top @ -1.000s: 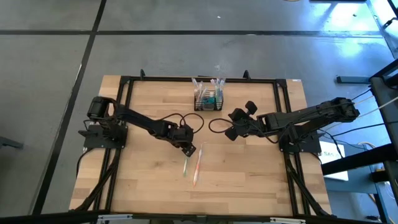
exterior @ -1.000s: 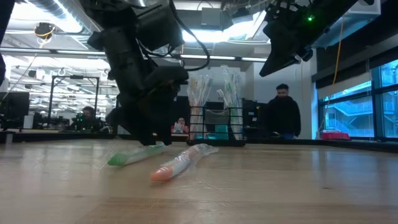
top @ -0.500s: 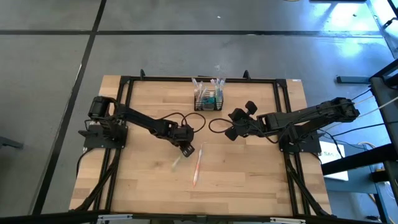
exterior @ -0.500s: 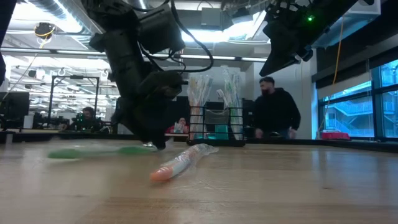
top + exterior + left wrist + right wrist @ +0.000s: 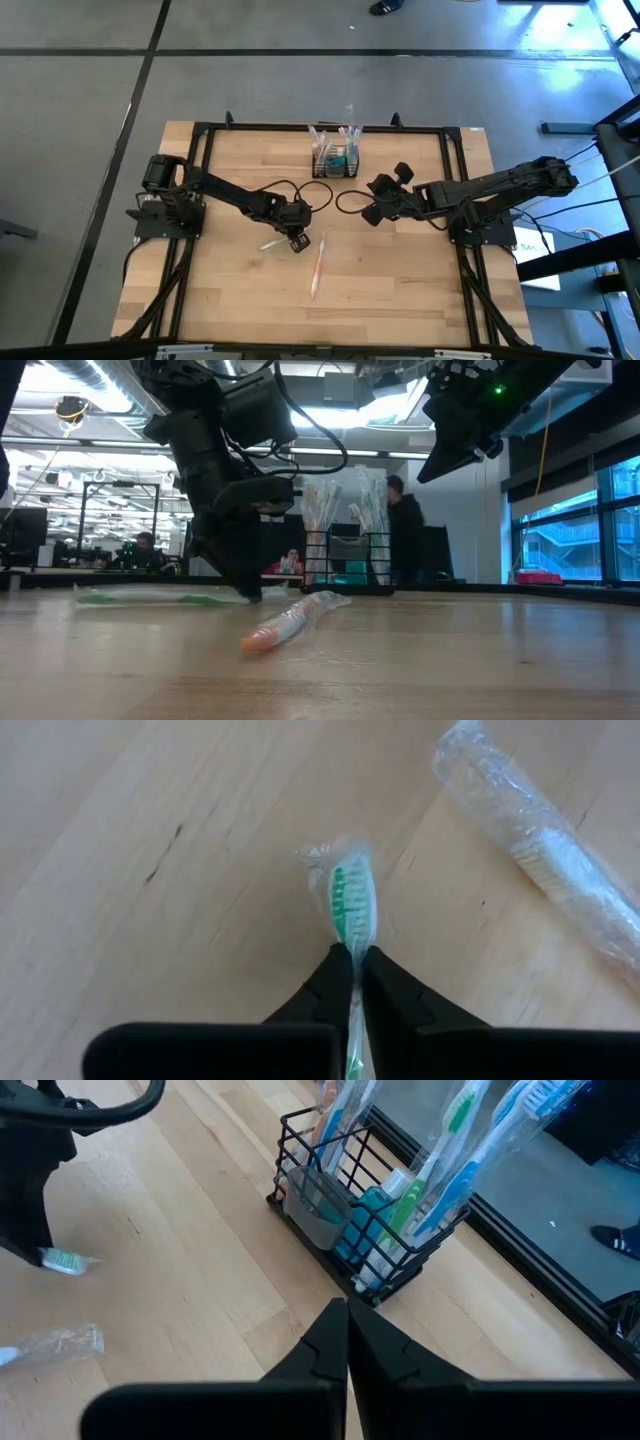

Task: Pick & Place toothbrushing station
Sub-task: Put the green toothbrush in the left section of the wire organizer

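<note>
The toothbrushing station (image 5: pixel 335 160), a black wire caddy holding upright wrapped toothbrushes and teal tubes, stands at the table's far middle (image 5: pixel 350 565) (image 5: pixel 350 1220). My left gripper (image 5: pixel 298 243) (image 5: pixel 250 594) (image 5: pixel 352 960) is down at mid-table, shut on a green toothbrush (image 5: pixel 270 243) (image 5: pixel 150 598) in a clear wrapper. An orange wrapped toothbrush (image 5: pixel 318 266) (image 5: pixel 290 622) (image 5: pixel 545 850) lies flat on the wood just right of it. My right gripper (image 5: pixel 370 200) (image 5: pixel 347 1320) hangs shut and empty, high above the table, to the right of the caddy and nearer than it. My left gripper pinches the green toothbrush's neck (image 5: pixel 351 948), just behind the bristle head (image 5: pixel 350 905), between its two fingers, through the clear wrapper. The fingers slant down from above and from the table's left. The head juts past the fingertips; the handle (image 5: pixel 130 598) runs level toward the table's left, low over the wood.
A black frame (image 5: pixel 205 180) runs round the table's far part and sides. Cables loop between the two arms (image 5: pixel 345 200). Bare wood lies toward the near edge (image 5: pixel 330 315). A person (image 5: pixel 405 530) is walking in the room behind.
My left gripper has shut on the green toothbrush's neck and rolled about its own pointing line while staying in place. The brush has swung around: its handle end went from pointing at the near edge to pointing at the table's left, while the head stayed at the gripper.
</note>
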Robot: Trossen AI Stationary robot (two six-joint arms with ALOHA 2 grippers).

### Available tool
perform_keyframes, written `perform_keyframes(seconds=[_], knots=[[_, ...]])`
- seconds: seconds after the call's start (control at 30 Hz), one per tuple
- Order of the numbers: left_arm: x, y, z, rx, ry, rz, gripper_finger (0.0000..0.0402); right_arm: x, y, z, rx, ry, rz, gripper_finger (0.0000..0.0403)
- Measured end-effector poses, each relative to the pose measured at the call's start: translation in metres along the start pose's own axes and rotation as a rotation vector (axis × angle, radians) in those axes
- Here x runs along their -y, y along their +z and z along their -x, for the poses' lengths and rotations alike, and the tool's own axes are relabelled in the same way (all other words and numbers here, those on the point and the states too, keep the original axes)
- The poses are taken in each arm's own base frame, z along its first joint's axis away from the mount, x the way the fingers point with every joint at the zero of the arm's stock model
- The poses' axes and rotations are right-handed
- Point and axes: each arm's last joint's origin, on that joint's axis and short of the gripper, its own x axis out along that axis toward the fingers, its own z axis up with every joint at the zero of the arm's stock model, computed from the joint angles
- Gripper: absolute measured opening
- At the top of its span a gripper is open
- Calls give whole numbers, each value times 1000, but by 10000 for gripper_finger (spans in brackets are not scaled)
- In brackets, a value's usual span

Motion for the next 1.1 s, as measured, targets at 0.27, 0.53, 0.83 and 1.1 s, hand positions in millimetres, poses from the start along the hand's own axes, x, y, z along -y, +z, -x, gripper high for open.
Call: perform_keyframes(seconds=[0.27, 0.53, 0.83, 1.1], knots=[[-1, 10, 28, 95, -14, -44, 6, 0, 0, 0, 0, 0, 0, 9], [-4, 24, 64, 270, 0, -80, 0, 0, 0, 0, -2, 3, 1, 9], [-6, 32, 108, 540, -23, -122, 0, -1, -1, 0, -14, 28, 3, 9], [-6, 39, 126, 687, 15, -169, 1, -1, -1, 0, -14, 28, 3, 9]])
